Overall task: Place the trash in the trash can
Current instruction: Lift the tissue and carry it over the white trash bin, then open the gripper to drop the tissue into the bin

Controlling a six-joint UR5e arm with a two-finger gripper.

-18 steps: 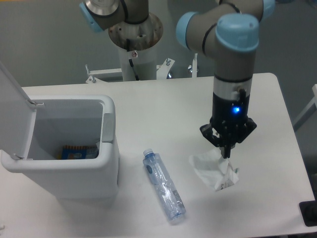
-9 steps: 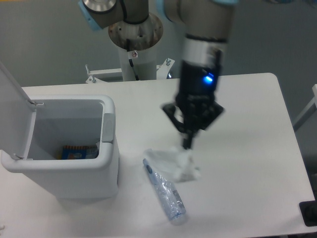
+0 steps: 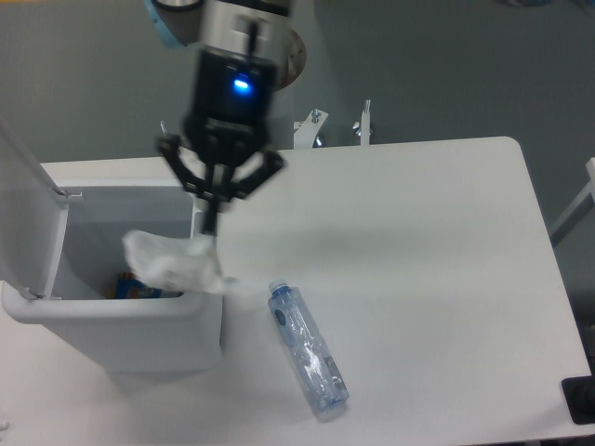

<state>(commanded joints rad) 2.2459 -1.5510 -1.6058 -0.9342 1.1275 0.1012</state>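
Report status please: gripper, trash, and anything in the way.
Gripper shut on wrapper, hanging over the bin's open right edge. Bottle lies on the table, untouched. Lid up, nothing in the way.

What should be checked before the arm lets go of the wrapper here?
1. Lid open: ok. The bin has its lid swung up at the left, mouth exposed.
2. Wrapper held: ok. The wrapper hangs from the gripper, fingers shut on its top.
3. Wrapper over the mouth: mostly ok. Most of it is above the opening, but its right end trails over the bin's right rim.
4. Room inside: ok. Only a small blue and orange item shows at the bottom.
5. Bottle clear of the path: ok. The bottle lies on the table, right of the bin, untouched.
6. Motion settled: not ok. The gripper looks blurred.
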